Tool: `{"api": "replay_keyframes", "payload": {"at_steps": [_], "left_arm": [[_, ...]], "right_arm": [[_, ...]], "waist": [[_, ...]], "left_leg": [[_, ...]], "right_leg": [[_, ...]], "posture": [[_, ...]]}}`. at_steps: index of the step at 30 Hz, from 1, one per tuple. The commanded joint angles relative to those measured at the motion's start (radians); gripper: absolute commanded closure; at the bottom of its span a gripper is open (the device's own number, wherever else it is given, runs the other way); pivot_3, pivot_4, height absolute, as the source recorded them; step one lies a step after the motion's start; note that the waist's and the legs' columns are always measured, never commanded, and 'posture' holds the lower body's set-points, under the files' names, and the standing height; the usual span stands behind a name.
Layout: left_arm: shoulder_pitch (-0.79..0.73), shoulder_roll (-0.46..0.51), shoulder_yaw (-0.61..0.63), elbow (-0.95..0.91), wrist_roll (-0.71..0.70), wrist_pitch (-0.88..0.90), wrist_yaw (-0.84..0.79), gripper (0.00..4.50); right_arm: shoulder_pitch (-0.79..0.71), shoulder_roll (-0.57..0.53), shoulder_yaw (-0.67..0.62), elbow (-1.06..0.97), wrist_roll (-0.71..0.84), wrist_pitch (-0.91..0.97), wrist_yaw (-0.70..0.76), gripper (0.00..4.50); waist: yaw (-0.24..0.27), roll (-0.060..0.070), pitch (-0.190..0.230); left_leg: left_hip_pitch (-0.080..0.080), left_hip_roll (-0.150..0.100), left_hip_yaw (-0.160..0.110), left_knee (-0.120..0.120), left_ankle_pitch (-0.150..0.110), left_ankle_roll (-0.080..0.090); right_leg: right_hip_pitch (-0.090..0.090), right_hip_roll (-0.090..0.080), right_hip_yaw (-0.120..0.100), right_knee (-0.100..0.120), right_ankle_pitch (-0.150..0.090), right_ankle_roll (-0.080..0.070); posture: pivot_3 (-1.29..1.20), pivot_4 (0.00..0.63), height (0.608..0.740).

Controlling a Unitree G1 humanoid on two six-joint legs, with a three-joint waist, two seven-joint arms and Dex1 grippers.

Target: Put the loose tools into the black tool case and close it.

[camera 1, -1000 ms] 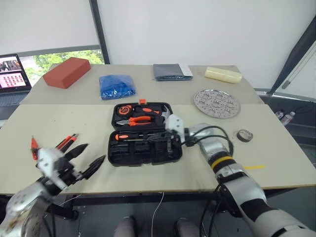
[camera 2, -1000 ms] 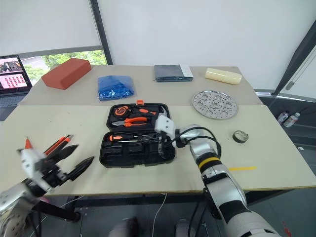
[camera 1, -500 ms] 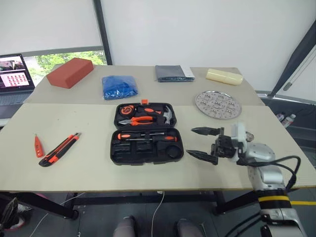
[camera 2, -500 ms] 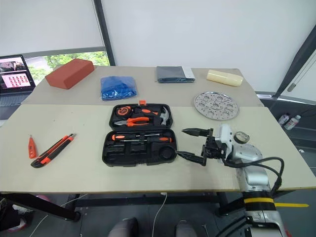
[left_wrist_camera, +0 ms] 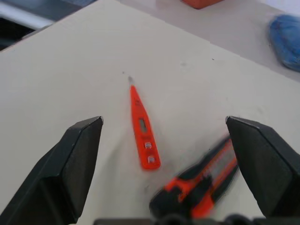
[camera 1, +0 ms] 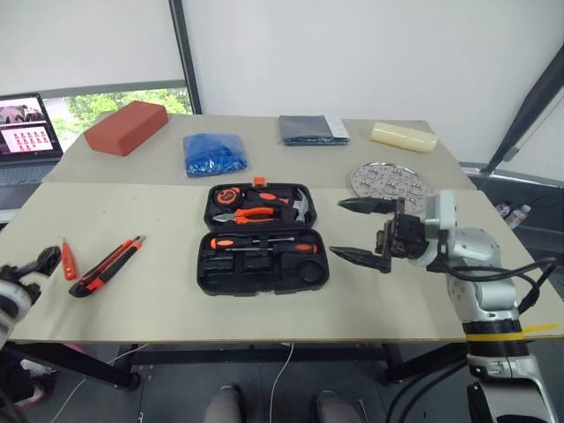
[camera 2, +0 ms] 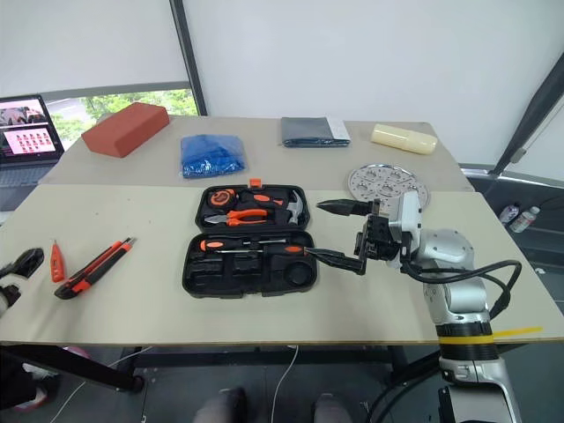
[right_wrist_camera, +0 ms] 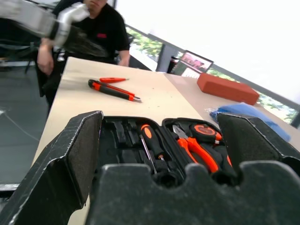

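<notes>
Right eye: R end effector (camera 2: 342, 233) level, agape.

**Both pincers open and empty**

The right pincer (camera 1: 359, 231) sits right of centre in the left eye view, its forearm reaching in from the lower right, pointing toward frame left with two black fingers spread wide, one above the other. The left pincer (left_wrist_camera: 176, 154) sits at the far left edge, fingers wide apart.
</notes>
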Motion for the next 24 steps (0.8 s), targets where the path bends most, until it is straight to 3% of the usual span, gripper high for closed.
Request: {"api": "replay_keyframes", "payload": {"at_steps": [1, 6, 11, 16, 22, 24], "left_arm": [[-0.164, 0.061, -0.104, 0.19, 0.125, 0.059, 0.071, 0.0], [-0.335, 0.092, -0.183, 0.422, 0.263, 0.048, 0.07, 0.0], [-0.408, 0.096, -0.213, 0.581, 0.352, 0.047, 0.034, 0.0], [-0.403, 0.091, -0.217, 0.625, 0.397, 0.061, -0.018, 1.45], [-0.358, 0.11, -0.176, 0.611, 0.422, 0.06, -0.075, 3.76], [-0.345, 0.121, -0.148, 0.571, 0.394, 0.014, -0.168, 4.03]], "right_arm": [[-0.052, -0.016, 0.002, 0.027, 0.008, 0.005, 0.039, 0.01], [-0.098, -0.031, 0.019, 0.06, 0.006, 0.016, 0.085, 0.01], [-0.142, -0.028, 0.034, 0.075, 0.006, 0.016, 0.118, 0.01], [-0.146, -0.023, 0.037, 0.073, 0.004, 0.014, 0.122, 0.0], [-0.122, -0.036, 0.023, 0.05, 0.01, 0.021, 0.116, 0.0], [-0.116, -0.048, 0.013, 0.039, 0.014, 0.025, 0.114, 0.0]], "waist": [[0.001, -0.001, 0.001], [-0.004, -0.003, 0.002], [0.001, -0.004, 0.002], [0.001, -0.003, 0.002], [0.002, -0.003, 0.002], [0.002, -0.003, 0.002]], "left_leg": [[0.0, 0.0, 0.0, 0.0, 0.0, 0.0], [0.0, 0.0, -0.001, -0.001, 0.0, -0.001], [0.0, 0.0, -0.001, -0.003, 0.0, -0.002], [0.002, 0.0, 0.0, -0.003, 0.0, -0.004], [0.002, 0.0, 0.0, -0.003, 0.0, -0.005], [0.002, 0.0, 0.0, -0.003, 0.0, -0.005]], "right_leg": [[0.0, 0.001, 0.0, 0.0, 0.0, 0.0], [0.0, 0.001, 0.0, 0.0, -0.001, 0.001], [-0.001, 0.001, 0.0, 0.001, -0.001, 0.001], [0.0, 0.001, 0.0, 0.002, -0.001, 0.001], [0.0, 0.0, 0.0, 0.002, -0.001, 0.001], [0.0, 0.0, 0.0, 0.002, -0.001, 0.001]], "posture": [[0.0, 0.15, 0.74], [0.0, 0.15, 0.74], [0.0, 0.15, 0.74], [0.0, 0.15, 0.74], [0.0, 0.15, 0.74], [0.0, 0.15, 0.74]]}}
